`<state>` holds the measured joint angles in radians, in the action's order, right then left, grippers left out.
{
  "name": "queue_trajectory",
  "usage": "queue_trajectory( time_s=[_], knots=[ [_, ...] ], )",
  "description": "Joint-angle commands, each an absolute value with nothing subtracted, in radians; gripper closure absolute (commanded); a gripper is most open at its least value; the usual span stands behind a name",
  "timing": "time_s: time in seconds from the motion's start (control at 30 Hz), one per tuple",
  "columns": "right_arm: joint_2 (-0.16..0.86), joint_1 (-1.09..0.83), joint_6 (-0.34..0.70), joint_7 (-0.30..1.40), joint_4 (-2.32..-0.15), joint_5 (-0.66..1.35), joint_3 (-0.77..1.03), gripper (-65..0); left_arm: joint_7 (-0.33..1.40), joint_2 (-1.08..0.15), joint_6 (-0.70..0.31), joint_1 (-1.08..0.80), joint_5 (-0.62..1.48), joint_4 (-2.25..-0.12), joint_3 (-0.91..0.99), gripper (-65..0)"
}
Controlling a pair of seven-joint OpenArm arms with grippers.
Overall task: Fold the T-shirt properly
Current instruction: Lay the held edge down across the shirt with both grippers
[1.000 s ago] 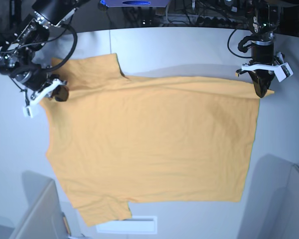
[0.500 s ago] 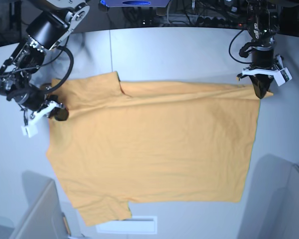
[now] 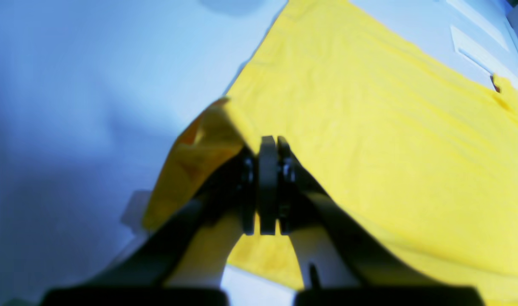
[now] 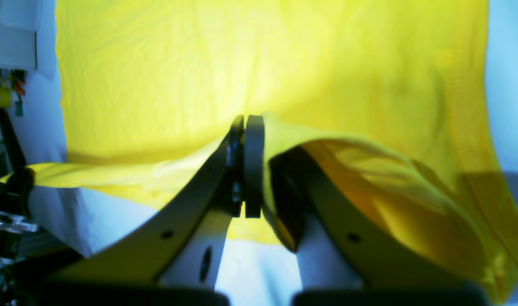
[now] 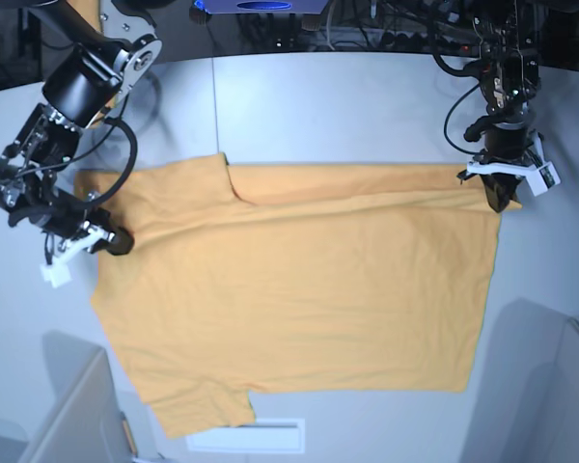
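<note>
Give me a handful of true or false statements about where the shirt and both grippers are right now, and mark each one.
1. The T-shirt lies spread on the table. True.
2. The left gripper is open above the cloth. False: it is shut on the shirt's corner.
3. The right gripper pinches the shirt's edge near a sleeve. True.
4. The shirt is already folded into a small square. False: it is mostly flat, with only the far edge lifted and turned over.
5. A black print shows on the upward side. False: the visible side is plain.
</note>
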<state>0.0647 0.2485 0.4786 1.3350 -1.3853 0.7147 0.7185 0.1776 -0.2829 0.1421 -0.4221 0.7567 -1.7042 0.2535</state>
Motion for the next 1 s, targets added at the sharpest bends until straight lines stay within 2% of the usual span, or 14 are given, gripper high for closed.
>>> queue_trajectory(
  time_s=[0.0, 0.27, 0.4, 0.53, 0.67, 0.7, 0.77, 0.8, 0.93, 0.97],
  knots=[
    [0.076, 0.277, 0.478, 1.316, -1.386, 0.739, 0.717, 0.0, 0.159, -0.297, 0.140, -0.418, 0.751, -1.713, 0.257, 0.0],
    [0.077, 0.328, 0.478, 1.245, -1.248, 0.737, 0.716, 0.0, 0.160, -0.298, 0.140, -0.344, 0.751, -1.659, 0.254, 0.0],
    [0.110, 0.343, 0.478, 1.194, -1.152, 0.736, 0.716, 0.0, 0.163, -0.297, 0.140, -0.311, 0.751, -1.613, 0.254, 0.0],
    [0.137, 0.351, 0.475, 1.158, -1.069, 0.736, 0.716, 0.0, 0.251, -0.297, 0.140, -0.260, 0.751, -1.575, 0.259, 0.0],
    [0.139, 0.352, 0.389, 1.162, -1.063, 0.736, 0.716, 0.0, 0.311, -0.295, 0.139, -0.208, 0.751, -1.554, 0.263, 0.0],
    [0.137, 0.352, 0.360, 1.164, -1.070, 0.737, 0.716, -6.9, 0.311, -0.295, 0.139, -0.199, 0.751, -1.549, 0.263, 0.0],
    [0.134, 0.346, 0.323, 1.158, -1.095, 0.737, 0.716, -25.5, 0.315, -0.295, 0.139, -0.183, 0.751, -1.529, 0.263, 0.0],
    [0.133, 0.344, 0.320, 1.155, -1.109, 0.737, 0.716, -29.9, 0.312, -0.295, 0.139, -0.173, 0.751, -1.521, 0.263, 0.0],
    [0.137, 0.323, 0.309, 1.102, -1.184, 0.736, 0.716, -27.6, 0.311, -0.295, 0.139, -0.140, 0.751, -1.491, 0.263, -1.0],
    [0.137, 0.320, 0.309, 1.093, -1.205, 0.736, 0.716, -27.0, 0.311, -0.295, 0.139, -0.133, 0.751, -1.491, 0.263, -7.4]
  ],
)
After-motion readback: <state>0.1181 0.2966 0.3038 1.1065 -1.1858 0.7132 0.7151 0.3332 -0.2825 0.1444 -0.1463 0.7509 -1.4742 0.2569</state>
